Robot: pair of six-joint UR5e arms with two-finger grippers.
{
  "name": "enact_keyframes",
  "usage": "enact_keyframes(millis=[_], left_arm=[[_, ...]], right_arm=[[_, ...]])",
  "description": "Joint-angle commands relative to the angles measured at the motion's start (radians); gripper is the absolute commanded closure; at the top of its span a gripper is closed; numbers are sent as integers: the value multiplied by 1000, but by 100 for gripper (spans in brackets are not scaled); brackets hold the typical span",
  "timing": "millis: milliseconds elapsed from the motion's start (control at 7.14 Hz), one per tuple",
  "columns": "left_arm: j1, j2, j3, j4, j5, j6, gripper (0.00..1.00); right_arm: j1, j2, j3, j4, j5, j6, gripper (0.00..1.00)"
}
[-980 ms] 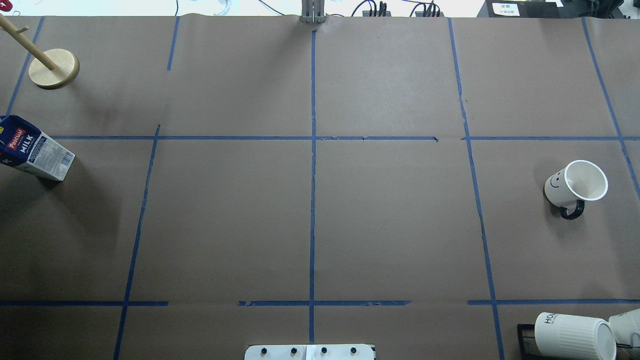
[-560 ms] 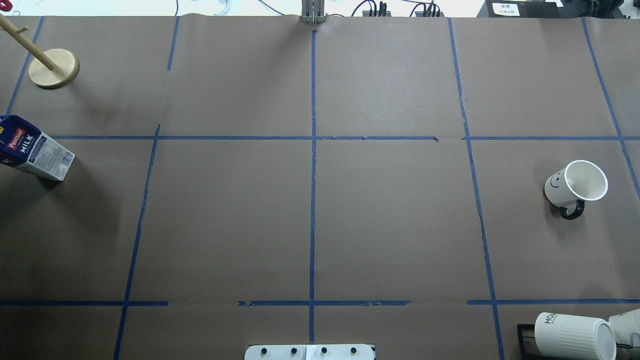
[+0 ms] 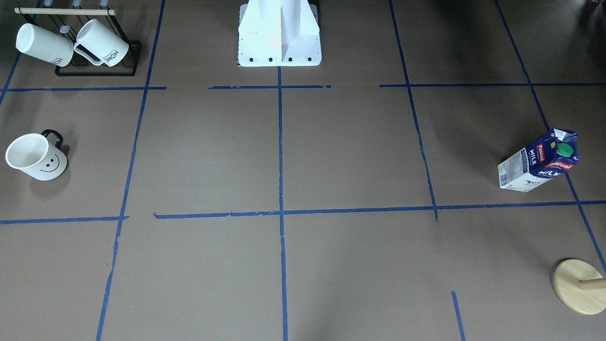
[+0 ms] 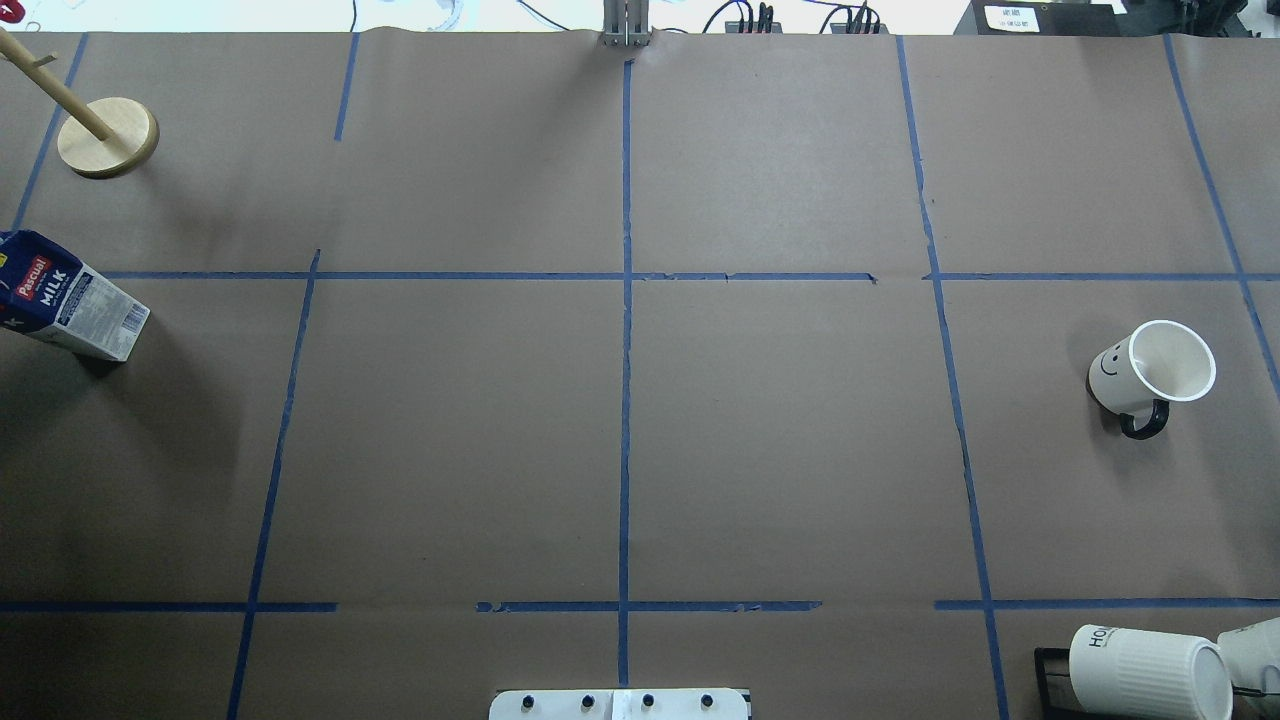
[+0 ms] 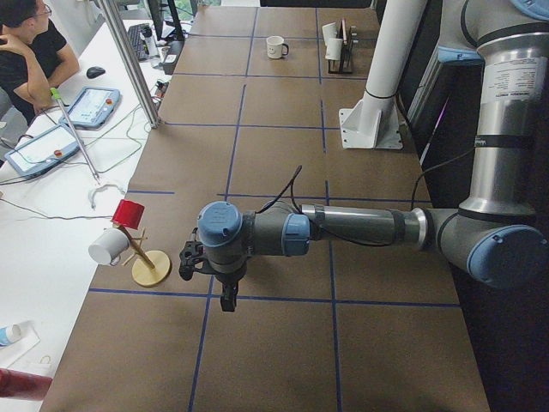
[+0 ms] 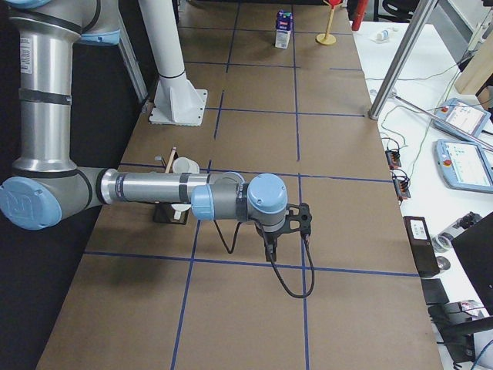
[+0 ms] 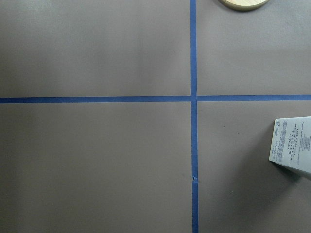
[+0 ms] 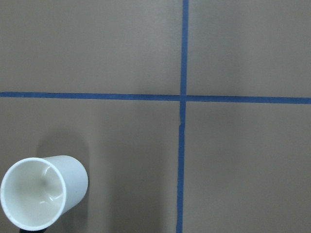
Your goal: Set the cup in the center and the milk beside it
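The cup (image 4: 1150, 375) stood upright on the right side of the table, about midway between near and far, its mouth open upward and its black handle turned toward the robot. The milk (image 4: 70, 300) stood upright at the table's far left edge, green cap on its gable, so the two were well apart, with the central cross of blue tape lines (image 4: 625, 400) between them. Neither touched anything but the brown paper (image 4: 780, 450) covering the table. The right gripper (image 6: 269, 250) hung pointing down above the paper at the right end, holding nothing that could be seen; its wrist camera looked down on the cup from above, low and to the left in that view. Whether its fingers were spread or pressed together could not be told. The left gripper (image 5: 226, 300) likewise hung pointing down at the left end on a level, outstretched arm, apart from the milk, of which its wrist camera caught only a corner at the right edge. Its fingers' state could not be told either. In the far left corner stood a wooden stand (image 4: 108, 138) on a round base, carrying a red cup (image 5: 130, 213) and a white cup (image 5: 107, 246). In the near right corner a black rack (image 3: 97, 71) held two ribbed white mugs (image 3: 45, 43). The robot's white base (image 3: 279, 35) sat at the near edge's middle. Beyond the far edge an operator (image 5: 26, 51) sat at a white bench.
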Motion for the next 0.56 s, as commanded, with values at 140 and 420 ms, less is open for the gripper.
enact_keyframes(millis=[140,420], left_arm=[[0,2,0,0,0,0,0],[0,2,0,0,0,0,0]], right_arm=[[-223,9,60,159,-1,422,0],[-314,14,37,238,-56,540,0]])
